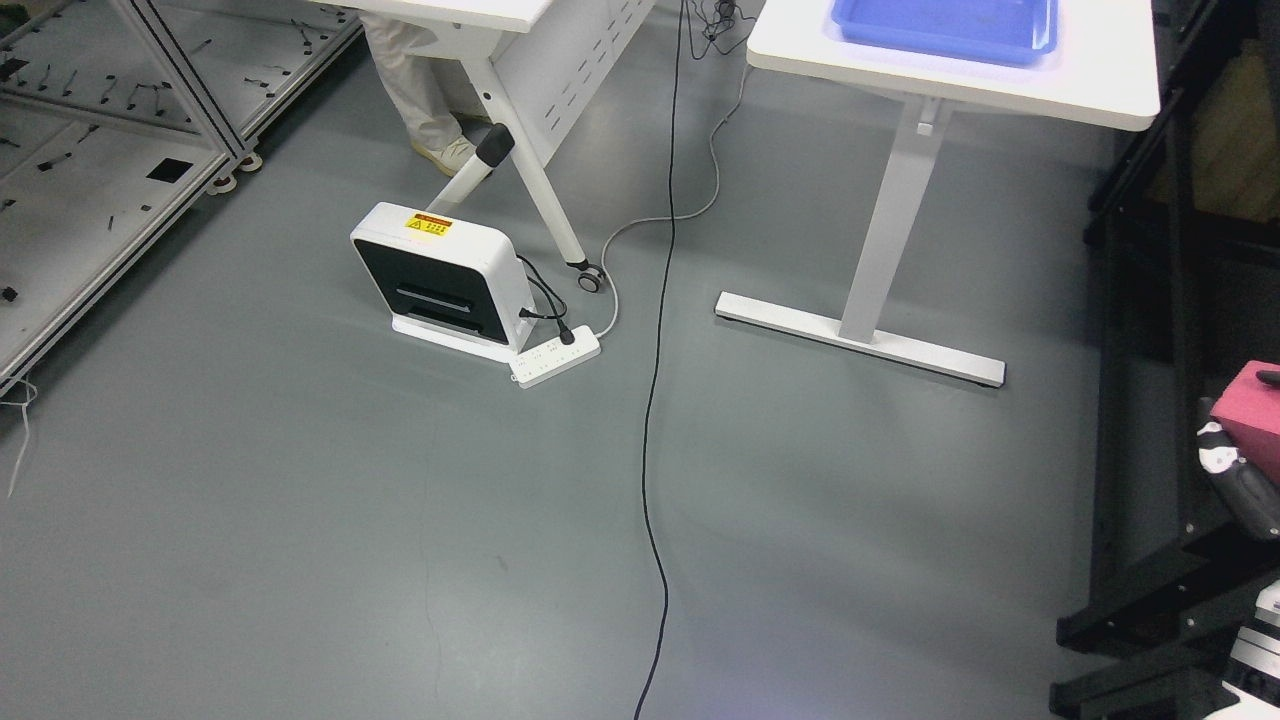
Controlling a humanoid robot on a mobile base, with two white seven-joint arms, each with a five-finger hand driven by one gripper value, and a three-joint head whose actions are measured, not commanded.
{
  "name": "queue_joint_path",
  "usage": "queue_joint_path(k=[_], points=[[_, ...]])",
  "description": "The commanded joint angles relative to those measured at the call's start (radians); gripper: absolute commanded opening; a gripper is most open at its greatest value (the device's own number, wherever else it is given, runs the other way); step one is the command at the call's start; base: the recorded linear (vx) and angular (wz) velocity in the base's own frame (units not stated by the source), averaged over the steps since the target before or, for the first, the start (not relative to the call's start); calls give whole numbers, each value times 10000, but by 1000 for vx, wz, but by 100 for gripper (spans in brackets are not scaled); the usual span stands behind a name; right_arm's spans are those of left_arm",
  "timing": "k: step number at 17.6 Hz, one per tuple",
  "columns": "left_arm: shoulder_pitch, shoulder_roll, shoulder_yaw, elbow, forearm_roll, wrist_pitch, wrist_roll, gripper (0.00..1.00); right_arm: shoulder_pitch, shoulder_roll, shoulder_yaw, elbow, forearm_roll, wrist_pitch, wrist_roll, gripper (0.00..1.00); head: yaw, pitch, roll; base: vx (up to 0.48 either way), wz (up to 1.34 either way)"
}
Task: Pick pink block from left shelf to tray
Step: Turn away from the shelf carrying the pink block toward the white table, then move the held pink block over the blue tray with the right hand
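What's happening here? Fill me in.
The robot's right hand, at the picture's right edge, holds a pink rectangular block, its fingers closed around it. The blue plastic tray sits on the white table ahead, and the block is not yet in it. A person's leg shows by another table. The left hand is out of view.

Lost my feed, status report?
Right hand shut on pink block, at right edge. Left hand out of view. Blue tray on white table ahead. Black cable crosses floor.
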State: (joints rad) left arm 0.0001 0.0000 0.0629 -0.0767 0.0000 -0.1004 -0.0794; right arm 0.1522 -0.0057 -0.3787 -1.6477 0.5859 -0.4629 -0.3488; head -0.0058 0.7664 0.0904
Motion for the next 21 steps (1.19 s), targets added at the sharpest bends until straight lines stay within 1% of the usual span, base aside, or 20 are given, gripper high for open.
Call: queue_joint_path(k=[1, 8, 16, 19, 21], points=[[91, 175, 0, 0, -15, -8, -3, 100, 42, -117, -48, -750, -183, -156, 6, 3, 0, 0, 0, 171, 226], [91, 175, 0, 0, -15, -8, -3, 100, 58, -117, -48, -750, -260, -203, 6, 3, 0, 0, 0, 265, 75], [91, 175, 0, 0, -15, -8, -3, 100, 211, -117, 228, -750, -260, -188, 97, 3, 0, 0, 0, 382, -197], [91, 175, 0, 0, -15, -8, -3, 100, 409, -117, 488, -750, -260, -203, 296, 3, 0, 0, 0, 383, -139], [91, 175, 0, 0, -15, -8, -3, 100, 487, -117, 688, -750, -260, -279, 907, 3, 0, 1, 0, 347, 4]])
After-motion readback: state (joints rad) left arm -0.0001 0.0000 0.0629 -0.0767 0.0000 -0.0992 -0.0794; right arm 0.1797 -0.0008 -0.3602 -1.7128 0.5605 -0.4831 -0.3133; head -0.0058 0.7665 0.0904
